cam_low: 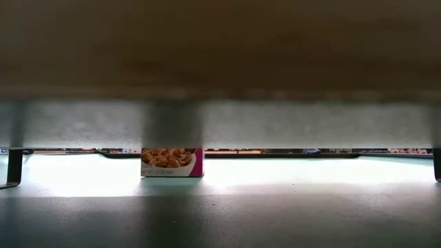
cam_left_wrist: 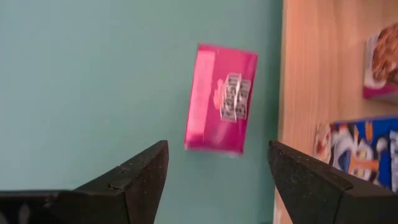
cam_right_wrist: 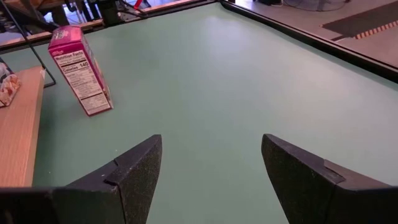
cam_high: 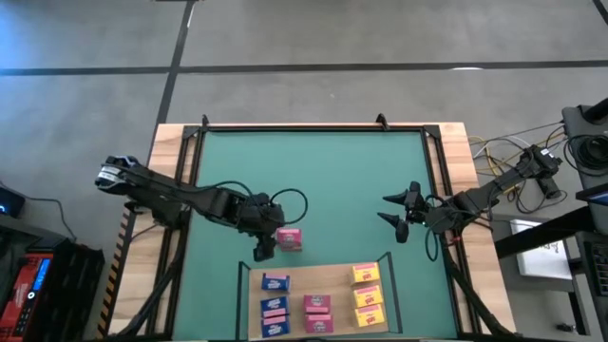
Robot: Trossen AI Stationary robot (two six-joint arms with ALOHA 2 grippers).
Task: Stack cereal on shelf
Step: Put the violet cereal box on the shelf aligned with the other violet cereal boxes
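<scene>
Left gripper [cam_high: 265, 249] spread, holding nothing, over pink cereal box [cam_high: 289, 238] standing on green mat [cam_high: 323, 180]; right gripper [cam_high: 400, 213] spread.

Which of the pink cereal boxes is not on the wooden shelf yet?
The pink box standing on the green mat by the left gripper; the others lie on the shelf.

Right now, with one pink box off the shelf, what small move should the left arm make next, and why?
Probably lower the open left gripper around the pink box and close: the box stands alone on the green mat, beside the shelf.
</scene>
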